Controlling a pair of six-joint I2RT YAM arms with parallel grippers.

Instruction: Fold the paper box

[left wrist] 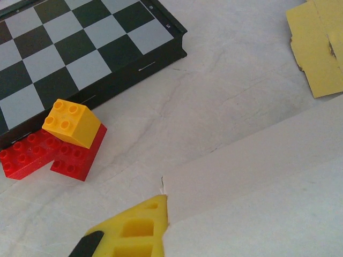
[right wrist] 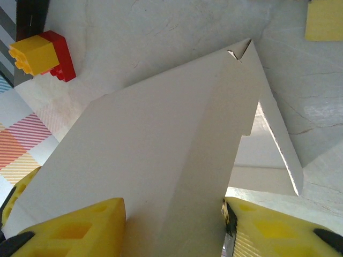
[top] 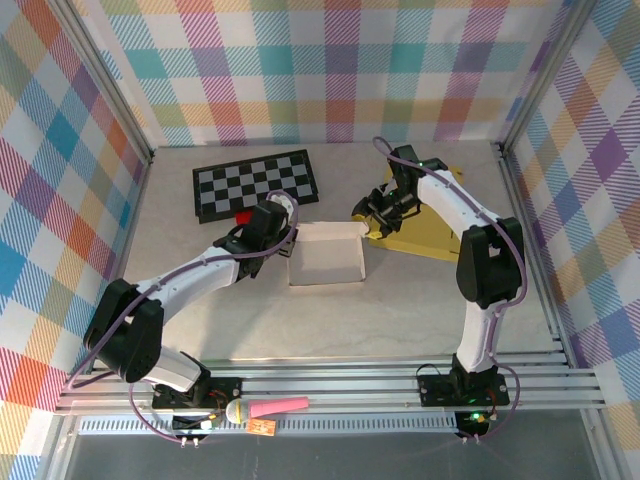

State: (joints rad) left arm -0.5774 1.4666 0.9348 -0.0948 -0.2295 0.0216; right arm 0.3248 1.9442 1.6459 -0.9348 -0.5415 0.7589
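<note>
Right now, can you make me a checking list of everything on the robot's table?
Surface: pale marbled table, flat.
Job's things: white paper box, partly folded, one flap raised.
Clutter: chessboard; red and yellow toy bricks beside it; yellow card.
Grippers: left gripper shut on the box's edge; right gripper open around the raised flap.
Cables: purple cables along both arms.
Surroundings: checked walls.
</note>
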